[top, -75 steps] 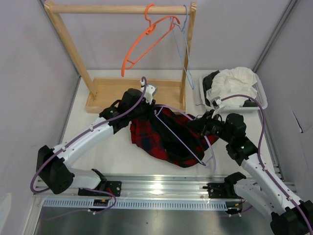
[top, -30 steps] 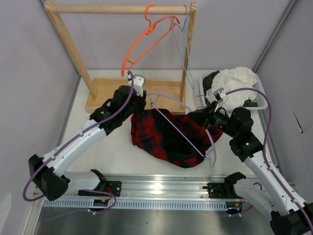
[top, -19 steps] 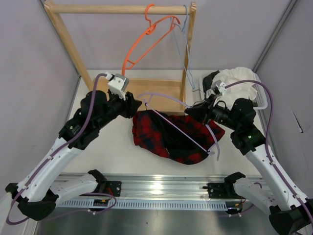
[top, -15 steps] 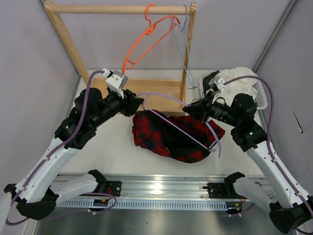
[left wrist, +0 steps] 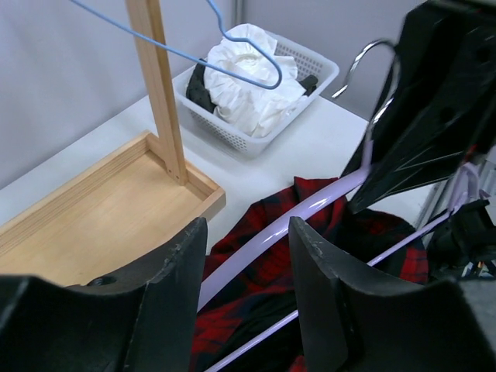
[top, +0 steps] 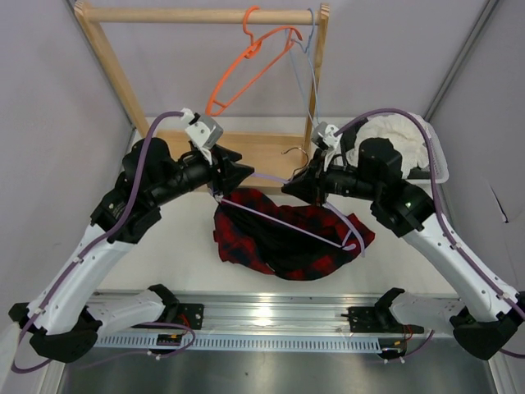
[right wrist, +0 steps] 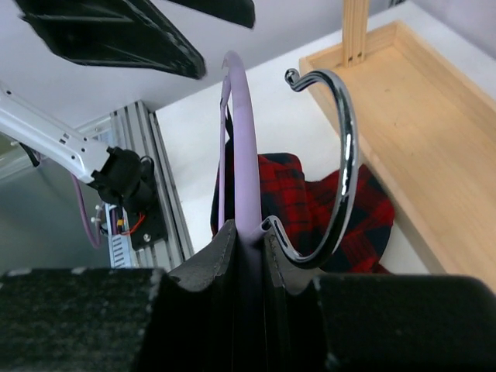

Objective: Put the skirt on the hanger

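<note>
Skirt (top: 279,242): red and black plaid, soft, crumpled in a heap on the white table (top: 172,246) between the two arms, just in front of the wooden rack base (top: 267,148). Dark inner folds show in the middle of the heap.

Hanger (right wrist: 242,155): thin, lavender, with a silver metal hook (right wrist: 345,163). It is held up over the skirt, and its long bar slants from near the left gripper down to the right end of the heap. Some of the fabric is threaded on the bar.

Right gripper (top: 297,187): clamped on the hanger at the neck, just under the hook, with its fingers pressed tight to the lavender wire in the right wrist view.

Left gripper (left wrist: 248,225): jaws apart, with one hanger arm passing through the gap. Neither finger (left wrist: 174,287) clearly touches it.

Behind: an orange hanger (top: 246,74) and a pale blue hanger (top: 310,82) hang on the rack rail (top: 189,15). A white garment (top: 398,135) sits in a white basket (top: 440,160) at the far right, well apart from the skirt.
</note>
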`<action>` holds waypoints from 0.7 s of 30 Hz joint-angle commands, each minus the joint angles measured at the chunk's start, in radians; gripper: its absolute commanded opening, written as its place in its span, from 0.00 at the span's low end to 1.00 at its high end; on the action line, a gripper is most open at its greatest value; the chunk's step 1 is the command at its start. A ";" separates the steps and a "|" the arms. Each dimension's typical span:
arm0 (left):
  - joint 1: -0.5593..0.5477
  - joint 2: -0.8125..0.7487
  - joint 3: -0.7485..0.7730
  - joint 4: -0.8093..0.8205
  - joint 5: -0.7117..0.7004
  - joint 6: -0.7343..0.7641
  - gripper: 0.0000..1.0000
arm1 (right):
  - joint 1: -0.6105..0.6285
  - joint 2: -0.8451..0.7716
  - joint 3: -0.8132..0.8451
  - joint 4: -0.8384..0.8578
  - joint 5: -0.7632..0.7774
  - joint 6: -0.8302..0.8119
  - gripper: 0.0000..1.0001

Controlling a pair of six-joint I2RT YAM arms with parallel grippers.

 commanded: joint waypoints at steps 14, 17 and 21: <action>0.115 0.054 0.051 -0.008 0.493 0.108 0.59 | 0.129 0.147 0.273 -0.074 0.029 -0.060 0.00; 0.128 0.070 0.046 -0.031 0.519 0.128 0.59 | 0.129 0.161 0.290 -0.089 0.012 -0.064 0.00; 0.146 0.097 0.049 -0.073 0.593 0.146 0.58 | 0.129 0.171 0.290 -0.077 -0.017 -0.059 0.00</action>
